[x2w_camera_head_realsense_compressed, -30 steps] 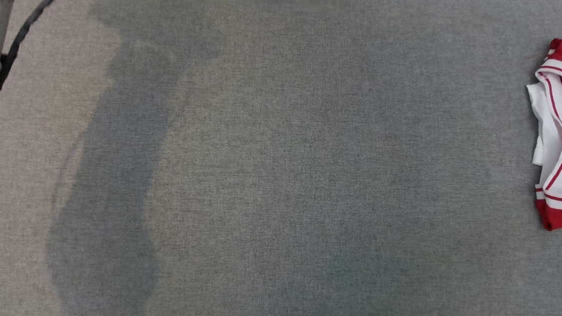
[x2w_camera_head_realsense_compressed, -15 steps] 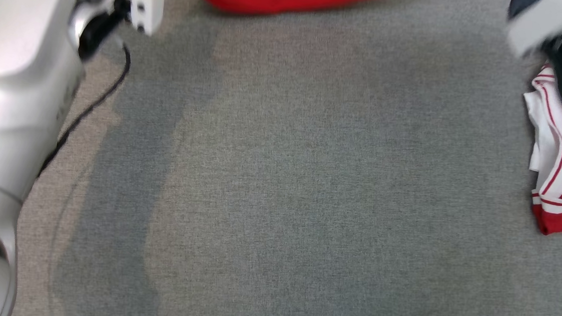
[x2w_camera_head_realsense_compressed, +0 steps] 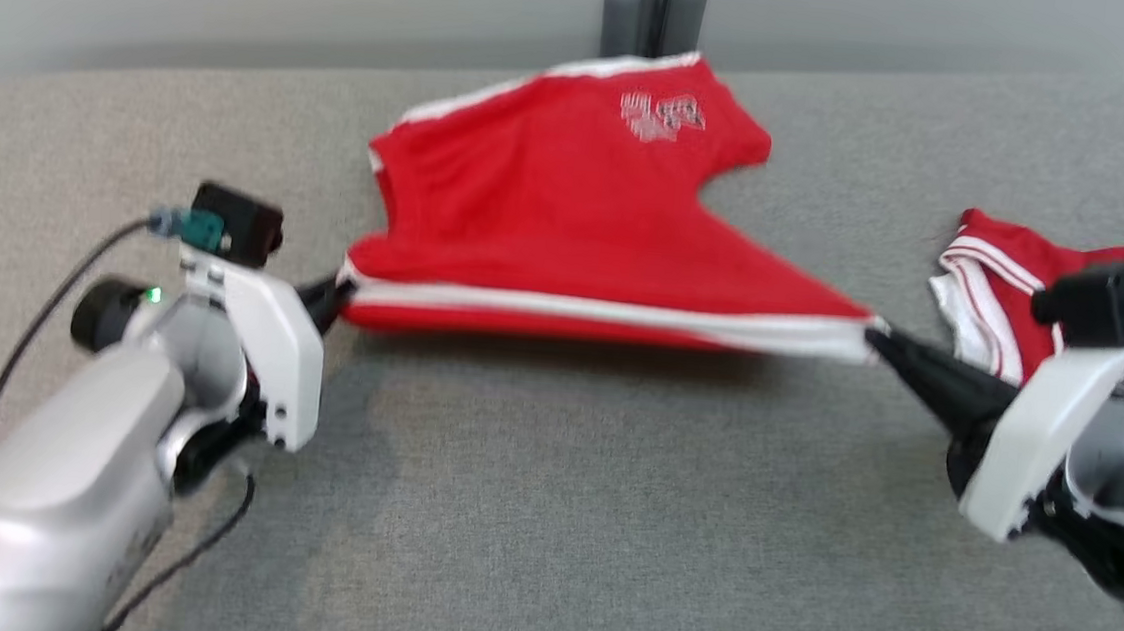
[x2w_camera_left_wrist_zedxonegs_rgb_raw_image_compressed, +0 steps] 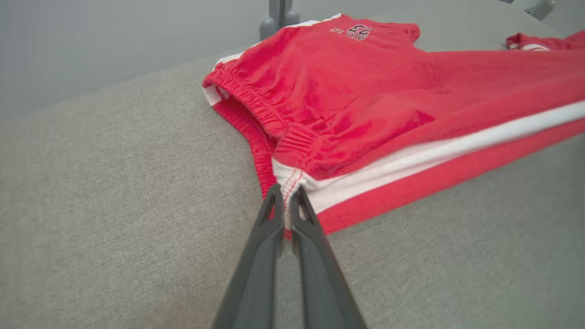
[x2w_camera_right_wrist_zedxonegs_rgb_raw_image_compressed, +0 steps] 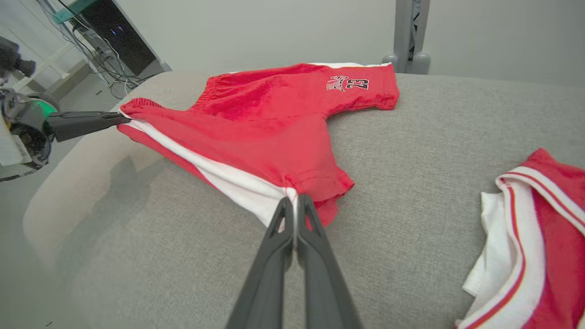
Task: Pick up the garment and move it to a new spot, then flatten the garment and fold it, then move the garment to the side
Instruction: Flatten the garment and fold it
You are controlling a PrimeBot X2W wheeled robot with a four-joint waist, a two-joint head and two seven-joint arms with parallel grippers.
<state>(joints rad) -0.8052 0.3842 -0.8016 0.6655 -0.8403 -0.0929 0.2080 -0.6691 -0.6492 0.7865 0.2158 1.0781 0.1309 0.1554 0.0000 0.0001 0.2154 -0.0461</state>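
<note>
The garment (x2w_camera_head_realsense_compressed: 570,216) is a pair of red shorts with a white side stripe and a small printed number, stretched across the grey table. My left gripper (x2w_camera_head_realsense_compressed: 338,293) is shut on its waistband corner (x2w_camera_left_wrist_zedxonegs_rgb_raw_image_compressed: 285,183). My right gripper (x2w_camera_head_realsense_compressed: 877,332) is shut on the hem corner at the other end of the white stripe (x2w_camera_right_wrist_zedxonegs_rgb_raw_image_compressed: 292,198). The near edge hangs taut between the two grippers, lifted a little off the cloth, while the far leg lies on the table. In the right wrist view the left gripper (x2w_camera_right_wrist_zedxonegs_rgb_raw_image_compressed: 121,119) appears at the left, holding the shorts (x2w_camera_right_wrist_zedxonegs_rgb_raw_image_compressed: 269,119).
A second red and white garment (x2w_camera_head_realsense_compressed: 1005,290) lies crumpled at the right, behind my right wrist (x2w_camera_right_wrist_zedxonegs_rgb_raw_image_compressed: 530,237). The grey padded table (x2w_camera_head_realsense_compressed: 546,515) extends toward me. A grey post (x2w_camera_head_realsense_compressed: 656,7) stands behind the far edge. A rack with cables (x2w_camera_right_wrist_zedxonegs_rgb_raw_image_compressed: 105,41) stands beyond the left end.
The head camera has tilted up from the tabletop, bringing both arms and the red shorts into view. Whether the shorts themselves moved I cannot tell.
</note>
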